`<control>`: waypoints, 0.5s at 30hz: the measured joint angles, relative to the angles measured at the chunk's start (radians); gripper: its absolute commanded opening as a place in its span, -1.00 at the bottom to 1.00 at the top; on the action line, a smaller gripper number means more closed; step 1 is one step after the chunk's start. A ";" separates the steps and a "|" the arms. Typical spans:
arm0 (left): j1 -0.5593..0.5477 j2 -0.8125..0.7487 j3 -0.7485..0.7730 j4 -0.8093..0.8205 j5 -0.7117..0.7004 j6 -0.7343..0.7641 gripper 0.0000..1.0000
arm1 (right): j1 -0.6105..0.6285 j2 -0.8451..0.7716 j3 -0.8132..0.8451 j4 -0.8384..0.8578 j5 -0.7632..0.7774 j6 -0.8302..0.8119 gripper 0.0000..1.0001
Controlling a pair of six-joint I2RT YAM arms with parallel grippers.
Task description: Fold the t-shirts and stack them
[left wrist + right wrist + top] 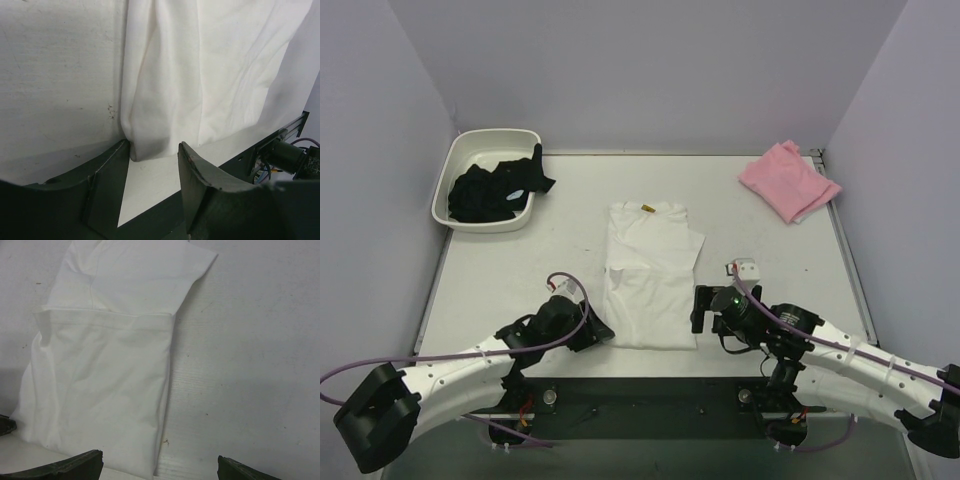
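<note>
I am holding my left claw [154,150] half apart astride the lower left corner of the white t-shirt [650,275], with one finger touching the cloth and nothing pinched. My right claw [160,471] is gaping wide at the shirt's lower right corner. The shirt is lying folded lengthwise mid-frame in the overhead view, its yellow neck tag [647,209] showing at the top edge, too small for reading. The pink t-shirt [788,180] is lying at upper right, well apart.

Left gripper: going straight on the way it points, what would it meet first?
The left gripper would first meet the white t-shirt, its near corner sitting between the fingers, seemingly touching one.
</note>
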State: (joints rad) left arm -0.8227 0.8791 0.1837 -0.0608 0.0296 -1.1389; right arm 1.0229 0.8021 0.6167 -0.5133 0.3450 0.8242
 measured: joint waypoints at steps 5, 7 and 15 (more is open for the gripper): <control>0.044 0.064 0.020 0.022 0.033 0.010 -0.05 | 0.005 -0.014 -0.004 -0.001 -0.010 0.010 0.99; 0.056 0.092 0.034 0.021 0.043 0.019 -0.08 | 0.008 -0.020 -0.005 0.000 -0.014 0.013 0.99; 0.074 0.192 0.084 0.014 0.051 0.055 -0.56 | 0.013 -0.036 -0.018 0.001 -0.022 0.014 0.99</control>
State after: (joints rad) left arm -0.7490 1.0710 0.2680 -0.0467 0.0811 -1.0843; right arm 1.0359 0.7658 0.5991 -0.5125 0.3233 0.8383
